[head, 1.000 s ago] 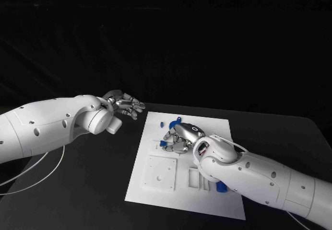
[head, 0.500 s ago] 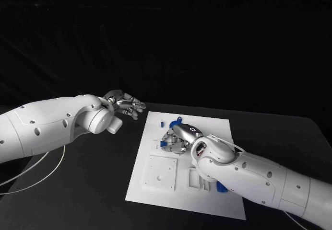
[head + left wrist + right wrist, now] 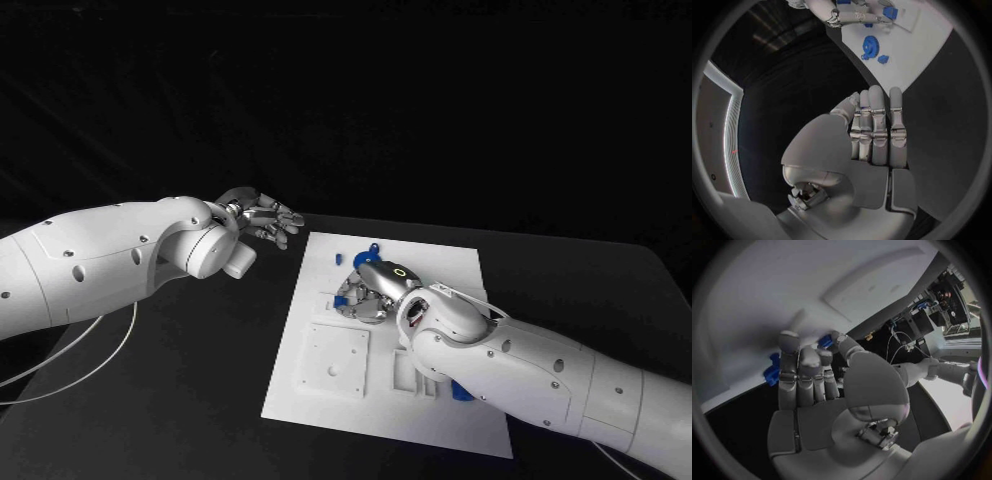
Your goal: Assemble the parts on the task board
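Right hand [image 3: 368, 290] works mid task board [image 3: 433, 255], fingers over a blue part [image 3: 824, 341]; grip can't be told. Left hand [image 3: 263, 222] hovers left of board, fingers apart, holding nothing. Best to seat the part square w/ light pressure.

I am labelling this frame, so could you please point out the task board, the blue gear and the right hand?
task board [image 3: 346, 405]: head view, bare near corner.
blue gear [image 3: 870, 47]: left wrist view, toothed face.
right hand [image 3: 368, 288]: head view, back of hand.
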Controlling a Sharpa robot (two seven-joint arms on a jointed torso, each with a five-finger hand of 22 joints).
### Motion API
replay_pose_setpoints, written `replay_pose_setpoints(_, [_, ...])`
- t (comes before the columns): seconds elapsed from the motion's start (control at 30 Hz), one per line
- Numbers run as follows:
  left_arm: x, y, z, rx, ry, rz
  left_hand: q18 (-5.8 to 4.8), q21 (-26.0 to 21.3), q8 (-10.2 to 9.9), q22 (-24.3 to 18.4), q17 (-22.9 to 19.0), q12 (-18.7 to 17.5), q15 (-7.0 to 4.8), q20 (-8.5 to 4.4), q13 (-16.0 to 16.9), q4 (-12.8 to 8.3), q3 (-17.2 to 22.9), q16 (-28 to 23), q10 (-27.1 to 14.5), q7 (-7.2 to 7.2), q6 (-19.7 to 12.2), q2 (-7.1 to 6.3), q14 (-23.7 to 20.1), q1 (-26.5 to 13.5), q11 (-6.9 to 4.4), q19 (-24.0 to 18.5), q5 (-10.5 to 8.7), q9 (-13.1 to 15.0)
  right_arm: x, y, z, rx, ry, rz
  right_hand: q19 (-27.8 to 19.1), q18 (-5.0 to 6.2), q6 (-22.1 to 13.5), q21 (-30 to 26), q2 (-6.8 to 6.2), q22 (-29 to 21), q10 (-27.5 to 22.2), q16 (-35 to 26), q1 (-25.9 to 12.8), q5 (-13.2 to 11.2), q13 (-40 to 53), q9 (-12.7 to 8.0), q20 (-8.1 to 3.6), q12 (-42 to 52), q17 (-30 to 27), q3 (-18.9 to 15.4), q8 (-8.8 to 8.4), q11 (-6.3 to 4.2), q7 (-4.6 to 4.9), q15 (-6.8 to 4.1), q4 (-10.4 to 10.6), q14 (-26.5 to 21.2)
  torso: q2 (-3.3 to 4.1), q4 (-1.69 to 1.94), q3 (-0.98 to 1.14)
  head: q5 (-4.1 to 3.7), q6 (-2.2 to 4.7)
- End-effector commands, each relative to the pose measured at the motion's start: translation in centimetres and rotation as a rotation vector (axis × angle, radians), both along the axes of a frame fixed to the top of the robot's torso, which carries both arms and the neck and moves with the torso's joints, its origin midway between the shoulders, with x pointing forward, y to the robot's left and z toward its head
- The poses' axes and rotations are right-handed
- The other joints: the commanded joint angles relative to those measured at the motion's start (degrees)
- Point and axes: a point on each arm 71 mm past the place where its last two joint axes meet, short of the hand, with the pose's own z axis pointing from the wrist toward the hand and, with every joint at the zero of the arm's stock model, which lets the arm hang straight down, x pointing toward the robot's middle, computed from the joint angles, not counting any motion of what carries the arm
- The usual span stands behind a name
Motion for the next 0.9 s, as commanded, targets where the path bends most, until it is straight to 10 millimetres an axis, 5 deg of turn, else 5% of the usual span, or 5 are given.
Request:
replay_pose_setpoints(0.03, [0.0, -0.2, 0.1, -0.009, -0.003, -0.005, 0.61, -0.3, 0.2, -0.1, -0.1, -0.2, 0.3, 0.08, -0.1, 0.3, 0.2, -0.3, -0.2, 0.08, -0.4, -0.06, 0.1, 0.1, 0.13, -0.2, 0.03, 0.0, -0.1, -0.1, -0.6, -0.041, 0.011, 0.003, 2.3, -0.64, 0.2, 0.2, -0.04, 2.9, 0.1, 0.2, -0.6, -0.2, 0.1, 0.0, -0.01, 0.2, 0.0, 0.3, 0.09, -0.08, 0.17, 0.12, -0.1, 0.3, 0.0, 0.02, 0.01, -0.04, -0.07])
replay_pose_setpoints(0.27, [0.0, -0.2, 0.1, -0.01, -0.002, -0.007, 0.62, -0.3, 0.2, -0.1, -0.1, -0.2, 0.32, 0.1, -0.1, 0.3, 0.2, -0.4, -0.2, 0.12, -0.4, -0.09, 0.1, 0.2, 0.16, -0.3, 0.12, 0.0, -0.1, -0.3, -0.7, -0.04, 0.005, 0.0, 2.4, -0.63, 1.1, 0.3, 0.45, 2.9, 0.1, 0.3, -0.6, 0.3, 0.1, 0.0, -0.04, 0.2, 0.2, 1.2, 0.15, -0.22, -0.06, 0.05, -0.3, 0.3, -0.01, 0.01, 0.02, 0.01, -0.11])
replay_pose_setpoints(0.4, [0.0, -0.2, 0.1, -0.014, -0.001, -0.019, 0.6, -0.3, 0.2, -0.2, -0.1, -0.3, 0.36, 0.14, -0.1, 0.4, 0.2, -0.4, -0.3, 0.14, -0.6, -0.2, 0.0, 0.1, 0.17, -0.3, -0.04, 0.0, -0.1, -0.4, -0.6, -0.033, 0.0, -0.007, 2.4, -0.75, 2.8, 0.5, 1.5, 3.0, 0.2, 0.3, -1.6, -1.8, 0.2, 0.0, -0.24, 0.3, 0.3, 4.6, 0.09, -0.55, -0.55, -0.17, 0.1, 0.3, -0.02, 0.02, 0.01, -0.06, -0.1])
replay_pose_setpoints(0.77, [0.2, -0.2, 0.2, -0.081, 0.005, -0.072, 0.29, -0.6, -1.4, -2.8, -0.2, -0.1, 0.69, 0.58, 0.0, 3.8, -1.1, -0.6, -0.5, 0.68, -2.3, -1.58, -0.3, -2.2, 0.4, -0.5, -5.1, -2.0, -0.6, -0.6, -0.1, -0.007, -0.012, 0.004, 2.4, -1.01, 4.2, 0.8, 0.87, 3.0, 0.5, 0.3, -3.1, 0.3, 0.3, 0.1, -0.45, 0.4, 0.4, 5.8, 0.15, -0.76, -1.0, -0.33, 0.5, 0.4, -0.03, 0.0, 0.03, -0.45, 0.15])
replay_pose_setpoints(0.9, [0.2, -0.3, 0.1, -0.092, 0.004, -0.096, 0.19, -0.6, -1.7, -4.5, -0.3, 0.0, 0.76, 0.64, 0.0, 5.3, -1.7, -0.6, -0.5, 0.95, -2.8, -2.48, -0.4, -2.3, 0.49, -0.3, -5.53, -3.0, -0.9, -0.8, 0.3, 0.01, -0.02, 0.011, 2.4, -1.06, 4.2, 0.9, 0.73, 3.0, 0.5, 0.3, -3.0, 0.7, 0.3, 0.1, -0.48, 0.4, 0.4, 4.8, 0.14, -0.8, -1.05, -0.37, 1.1, 0.4, -0.02, -0.14, 0.02, -0.37, 0.2])
